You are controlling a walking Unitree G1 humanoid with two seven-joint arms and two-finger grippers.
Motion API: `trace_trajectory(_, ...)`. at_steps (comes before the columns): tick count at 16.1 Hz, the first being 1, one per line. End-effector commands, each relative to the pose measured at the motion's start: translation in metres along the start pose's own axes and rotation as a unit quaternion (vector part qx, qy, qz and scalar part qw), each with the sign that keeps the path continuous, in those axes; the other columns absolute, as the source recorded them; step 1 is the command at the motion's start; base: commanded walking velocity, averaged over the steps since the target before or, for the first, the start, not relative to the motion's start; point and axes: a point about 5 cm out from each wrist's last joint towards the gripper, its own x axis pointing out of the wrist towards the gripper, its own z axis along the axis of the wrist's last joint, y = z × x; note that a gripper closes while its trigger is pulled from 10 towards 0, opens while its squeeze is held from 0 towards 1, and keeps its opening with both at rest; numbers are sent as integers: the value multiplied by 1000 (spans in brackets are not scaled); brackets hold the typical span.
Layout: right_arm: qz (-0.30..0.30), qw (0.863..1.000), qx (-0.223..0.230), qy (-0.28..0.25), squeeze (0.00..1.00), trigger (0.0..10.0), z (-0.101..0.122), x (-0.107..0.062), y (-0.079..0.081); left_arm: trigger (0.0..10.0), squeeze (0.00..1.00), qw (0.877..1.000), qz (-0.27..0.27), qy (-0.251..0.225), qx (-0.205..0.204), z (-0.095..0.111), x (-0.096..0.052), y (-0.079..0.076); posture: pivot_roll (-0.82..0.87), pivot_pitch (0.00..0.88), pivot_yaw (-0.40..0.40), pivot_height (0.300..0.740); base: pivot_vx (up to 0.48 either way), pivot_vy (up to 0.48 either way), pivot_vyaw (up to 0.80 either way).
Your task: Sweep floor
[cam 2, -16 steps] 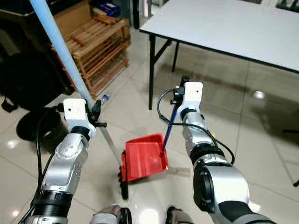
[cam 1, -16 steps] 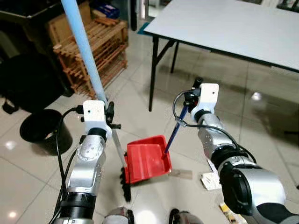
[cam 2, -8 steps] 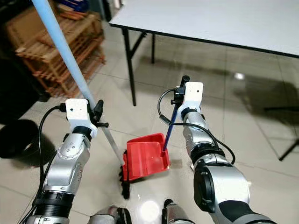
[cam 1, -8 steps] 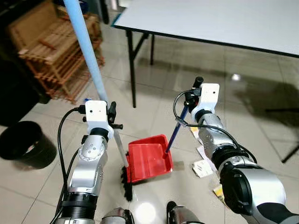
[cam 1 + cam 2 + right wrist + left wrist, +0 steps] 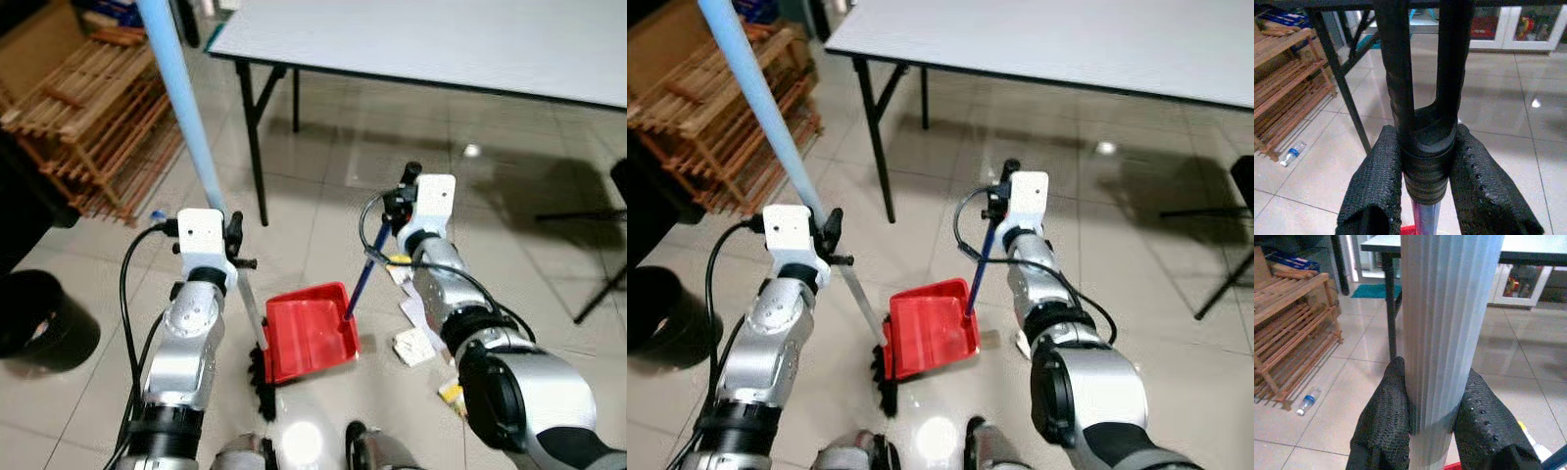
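Left eye view: both tools are carried, not yet working the floor. Left claw (image 5: 233, 238) is clamped on the long pale-blue ribbed broom pole (image 5: 182, 105); the left wrist view shows both black pads (image 5: 1387, 417) tight against the pole, no gap. The grip sits low on the pole, where it joins the thin metal shaft, which I read as giving control of the black bristle head (image 5: 263, 377) down by the robot's feet.

Right claw (image 5: 394, 206) is closed around the black forked top of the blue dustpan handle (image 5: 1422, 122), pads squeezing both sides. Holding it at the top lets the red plastic dustpan (image 5: 310, 333) hang low at the floor with its open mouth facing the bristles, so broom and pan are already paired for a scoop. Bristle head sits just beside the pan's near-left corner.

Targets: white and yellow scraps of paper litter (image 5: 411, 345) lie on the glossy beige tiled floor (image 5: 323, 186), just right of the pan, beside the right forearm. The pan mouth points away from them, so I'd expect a reposition first.

Grey-topped counter with black legs (image 5: 431, 44) stands ahead, slatted wooden rack (image 5: 88, 127) at far left, black round bin (image 5: 39, 323) on the left, well apart from the litter.
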Motion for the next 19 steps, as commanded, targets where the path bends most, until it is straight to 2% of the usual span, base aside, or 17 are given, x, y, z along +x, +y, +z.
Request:
trace_trajectory(1, 4, 1000, 8, -17, 0, 10000, 6, 1, 0, 10000, 0, 1000, -13, -26, -1, 12, 1, -6, 94, 113, 5, 740, 0, 0, -800)
trace_trajectory(3, 5, 1000, 7, -17, 0, 10000, 6, 1, 1, 10000, 0, 1000, -12, -24, 7, 11, 1, -5, 93, 110, 6, 740, 0, -186, -800)
trace_trajectory(5, 5, 1000, 6, -16, 0, 10000, 5, 1, 1, 10000, 0, 999, -12, -30, -4, 12, 1, -7, 91, 107, 5, 740, 0, 0, -800)
trace_trajectory(19, 8, 1000, 4, -13, 0, 10000, 4, 1, 2, 10000, 0, 999, -8, -35, -8, 14, 0, -5, 95, 126, -1, 740, 0, 0, -792)
